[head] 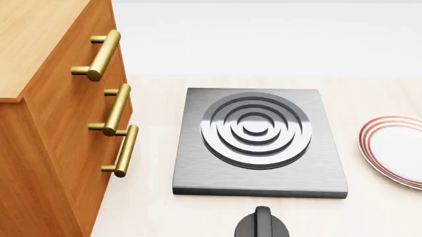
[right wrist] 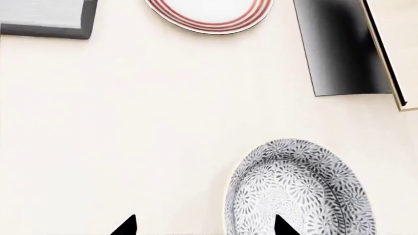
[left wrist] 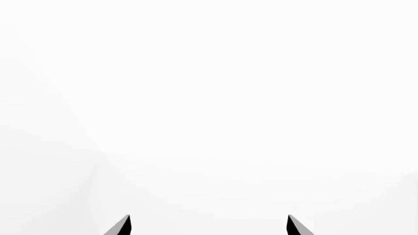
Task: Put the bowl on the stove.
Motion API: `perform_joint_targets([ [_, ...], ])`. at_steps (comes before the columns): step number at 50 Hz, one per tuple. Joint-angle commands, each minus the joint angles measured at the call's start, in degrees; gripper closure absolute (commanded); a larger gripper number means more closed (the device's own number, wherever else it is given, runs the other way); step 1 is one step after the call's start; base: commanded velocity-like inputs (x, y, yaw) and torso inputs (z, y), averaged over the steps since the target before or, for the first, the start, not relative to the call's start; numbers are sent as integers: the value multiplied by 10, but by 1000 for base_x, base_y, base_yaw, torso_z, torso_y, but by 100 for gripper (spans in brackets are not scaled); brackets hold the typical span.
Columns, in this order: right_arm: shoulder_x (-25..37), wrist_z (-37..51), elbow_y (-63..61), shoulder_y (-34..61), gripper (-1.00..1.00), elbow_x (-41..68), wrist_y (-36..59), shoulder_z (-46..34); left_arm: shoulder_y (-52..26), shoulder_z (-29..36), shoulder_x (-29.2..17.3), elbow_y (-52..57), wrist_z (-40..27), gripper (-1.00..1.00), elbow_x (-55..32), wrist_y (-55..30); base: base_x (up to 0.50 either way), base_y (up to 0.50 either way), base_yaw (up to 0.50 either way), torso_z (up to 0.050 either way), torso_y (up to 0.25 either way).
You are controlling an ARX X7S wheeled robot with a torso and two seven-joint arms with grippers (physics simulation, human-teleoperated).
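The bowl (right wrist: 300, 191), white with a dense grey-blue floral pattern, shows only in the right wrist view and stands on the pale counter. My right gripper (right wrist: 204, 227) is open just above it. One fingertip (right wrist: 282, 226) is over the bowl's inside near the rim, and the other is over bare counter. The stove (head: 197, 173), a dark grey square plate with a ringed burner, lies mid-counter in the head view with nothing on it. Its corner (right wrist: 46, 19) shows in the right wrist view. My left gripper (left wrist: 209, 226) is open and faces blank white. Neither gripper shows in the head view.
A white plate with red rings (head: 396, 148) lies right of the stove, and this plate (right wrist: 209, 12) also shows in the right wrist view. A black knob (head: 262, 224) sits in front of the stove. A wooden drawer cabinet (head: 59, 148) with brass handles stands at the left. A dark panel (right wrist: 343, 46) lies beyond the bowl.
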Motion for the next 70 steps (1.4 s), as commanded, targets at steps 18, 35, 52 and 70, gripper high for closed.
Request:
perform_joint_targets([
  [18, -49, -12, 1, -92, -100, -81, -93, 20, -2, -14, 9, 0, 5, -100, 17, 14, 0, 0, 0, 0, 0],
  [35, -66, -12, 0, -128, -100, -97, -108, 27, -5, -14, 6, 0, 3, -100, 14, 14, 0, 0, 0, 0, 0],
  [52, -86, -3, 18, -114, -100, -114, -126, -10, -10, -3, 5, -2, 2, -100, 18, 14, 0, 0, 0, 0, 0],
  [70, -116, 0, 59, -57, -100, -139, -147, -75, -10, -5, 3, 0, 2, -100, 18, 12, 0, 0, 0, 0, 0],
])
